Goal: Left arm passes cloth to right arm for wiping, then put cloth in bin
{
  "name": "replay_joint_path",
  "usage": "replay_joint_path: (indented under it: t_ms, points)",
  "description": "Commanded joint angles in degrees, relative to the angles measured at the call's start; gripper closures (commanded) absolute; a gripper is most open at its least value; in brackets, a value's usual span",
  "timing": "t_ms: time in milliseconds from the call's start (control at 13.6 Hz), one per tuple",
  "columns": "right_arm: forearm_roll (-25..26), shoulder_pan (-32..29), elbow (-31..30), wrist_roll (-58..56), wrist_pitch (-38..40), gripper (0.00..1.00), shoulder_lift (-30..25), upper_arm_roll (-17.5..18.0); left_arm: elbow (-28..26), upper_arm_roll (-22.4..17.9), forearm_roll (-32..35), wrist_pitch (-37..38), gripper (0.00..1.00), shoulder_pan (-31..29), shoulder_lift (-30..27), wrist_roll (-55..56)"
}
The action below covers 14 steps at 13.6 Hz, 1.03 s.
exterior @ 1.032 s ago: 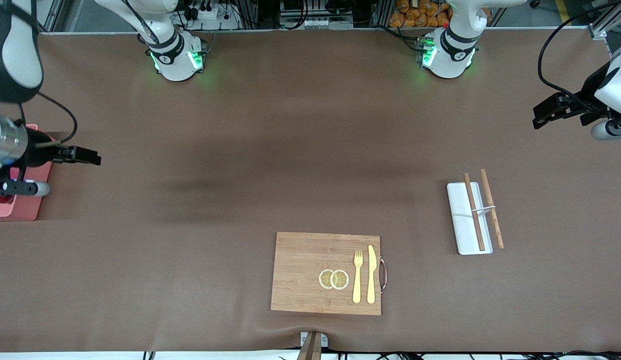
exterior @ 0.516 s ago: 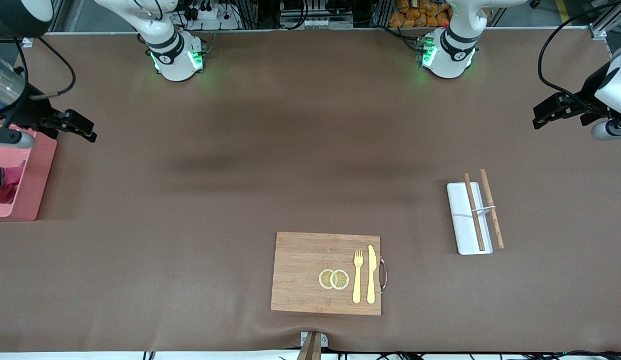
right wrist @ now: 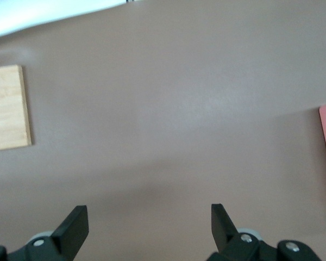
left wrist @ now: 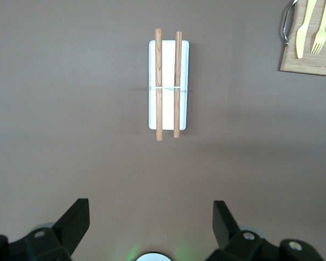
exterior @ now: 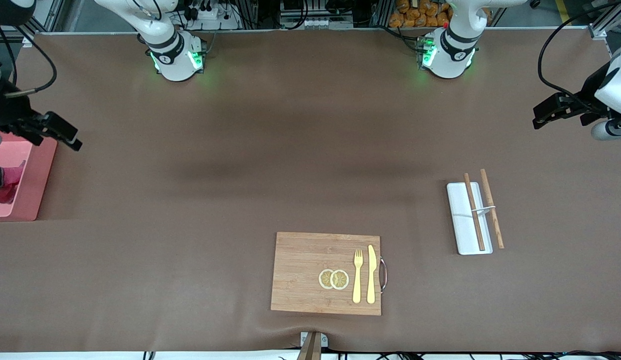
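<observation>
Nearest my front camera I see a wooden board [exterior: 326, 273] carrying two lemon slices [exterior: 334, 279], a yellow fork [exterior: 358, 275] and a yellow knife [exterior: 371, 274]. Farther from the camera, toward the left arm's end, a white tray [exterior: 462, 220] holds wooden chopsticks [exterior: 474, 212]. At the right arm's end I see the cloth [exterior: 1, 183] lying inside the bin [exterior: 30, 192]. The right gripper [right wrist: 150, 225] hangs over the bin's farther edge, fingers spread apart and empty. The left gripper [left wrist: 151, 224] waits over bare table at its own end, fingers also spread.

Even overhead light, soft shadows
</observation>
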<state>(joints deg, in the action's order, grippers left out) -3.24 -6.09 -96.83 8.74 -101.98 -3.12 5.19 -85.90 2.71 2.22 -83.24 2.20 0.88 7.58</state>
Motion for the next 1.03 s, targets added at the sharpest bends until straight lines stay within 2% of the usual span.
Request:
replay_joint_path:
  t_ms: [0, 958]
  points:
    - [-0.2, 1.5, 6.9, 1.6, 2.1, 0.00, 4.6, -0.3, -0.6, 0.2, 0.3, 0.4, 0.00, -0.3, -1.1, -1.1]
    - [0.3, 4.9, 7.2, 3.9, 3.2, 0.00, 4.2, -0.2, 1.4, 0.1, 0.5, 0.4, 0.00, 0.3, 0.0, -1.3]
